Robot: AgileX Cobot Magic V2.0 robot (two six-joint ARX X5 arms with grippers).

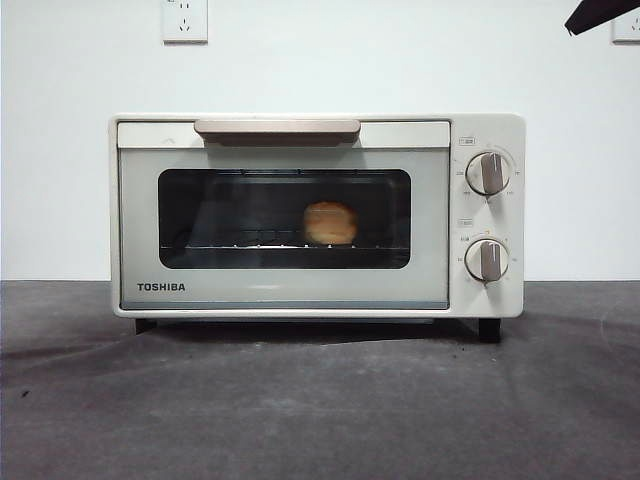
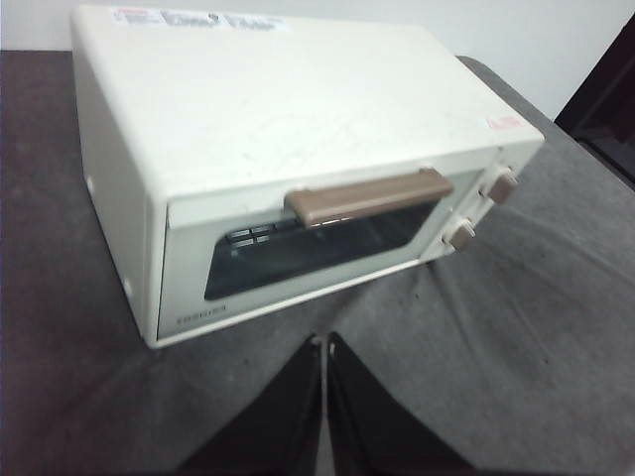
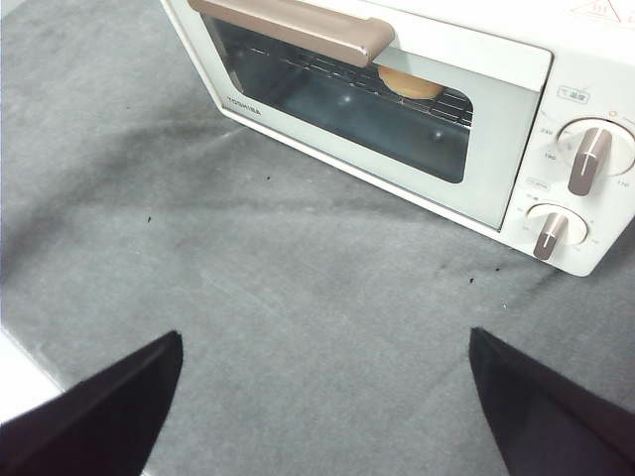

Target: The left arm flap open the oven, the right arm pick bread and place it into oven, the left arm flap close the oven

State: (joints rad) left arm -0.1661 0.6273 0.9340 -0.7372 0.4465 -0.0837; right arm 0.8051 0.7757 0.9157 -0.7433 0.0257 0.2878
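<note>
The cream-white TOSHIBA oven (image 1: 300, 215) stands on the dark table with its door shut and its tan handle (image 1: 277, 128) at the top. The golden bread (image 1: 330, 222) lies on the wire rack inside, seen through the glass, right of centre. In the right wrist view the bread (image 3: 409, 83) shows just under the handle. My left gripper (image 2: 324, 347) is shut and empty, above the table in front of the oven (image 2: 298, 129). My right gripper (image 3: 325, 347) is open and empty, above the table in front of the oven (image 3: 476, 149). A black arm tip (image 1: 600, 12) shows at the top right corner.
Two grey knobs (image 1: 487, 173) sit on the oven's right panel. The dark grey mat (image 1: 320, 400) covers the table in front of the oven. A white wall with a socket (image 1: 185, 20) stands behind.
</note>
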